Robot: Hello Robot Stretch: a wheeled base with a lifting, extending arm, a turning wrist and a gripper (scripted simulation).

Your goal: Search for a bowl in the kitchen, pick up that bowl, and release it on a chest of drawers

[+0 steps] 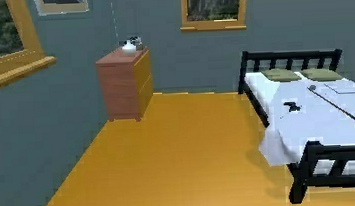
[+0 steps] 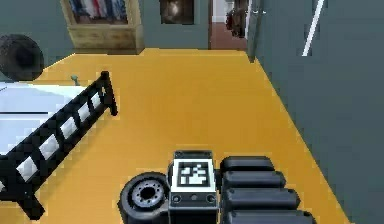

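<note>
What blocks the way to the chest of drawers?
Nothing visible. Bare floor runs up to the chest of drawers; the bed stands aside at the forward view's right. Small objects sit on the chest's top.

- No text, number, brand or sign can be read in either view.
- White square marker (image 2: pixel 193 175) on the arm (image 2: pixel 262 188), arm side view: black block pattern only, with no letters or digits to make out.
- Framed picture (image 2: pixel 177 10) on the far wall, arm side view: too small to show any writing.
- Chest of drawers (image 1: pixel 125 85), forward view: plain fronts, with no label legible on them.
</note>
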